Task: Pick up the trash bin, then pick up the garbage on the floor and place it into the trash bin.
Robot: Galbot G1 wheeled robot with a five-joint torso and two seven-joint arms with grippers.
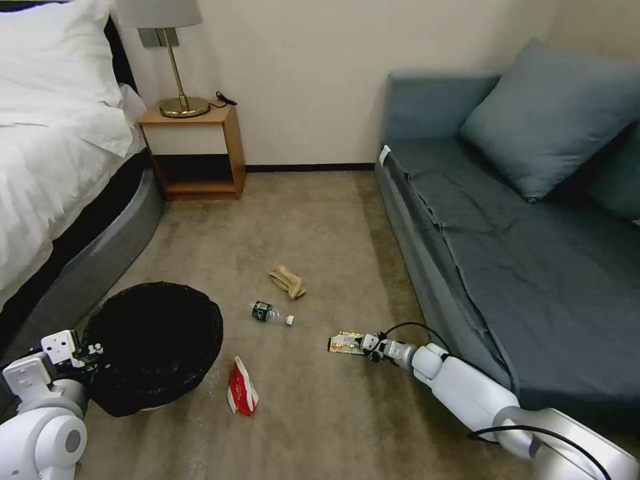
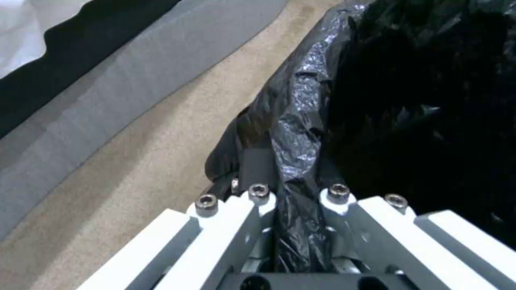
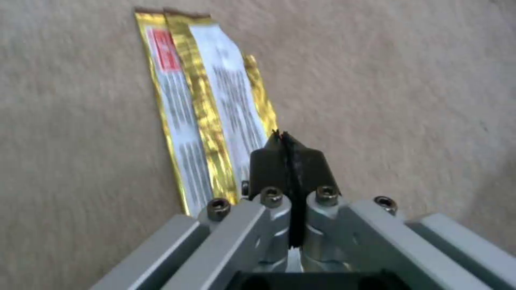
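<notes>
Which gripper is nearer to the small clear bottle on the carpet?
The right gripper. It sits low over the carpet at the yellow wrapper, a short way to the bottle's right. The left gripper is farther off, clamped on the trash bin's left rim.

Beige carpet (image 1: pixel 320 220). White-sheeted bed (image 1: pixel 47 153) at left. Wooden nightstand (image 1: pixel 193 150) against wall, brass lamp (image 1: pixel 175 60) on top. Blue-grey sofa (image 1: pixel 507 233) at right, matching cushion (image 1: pixel 553 117) on it.

Tan carpet (image 1: pixel 320 220); white bed (image 1: pixel 47 147); wooden nightstand (image 1: pixel 193 150); blue sofa (image 1: pixel 520 233).
</notes>
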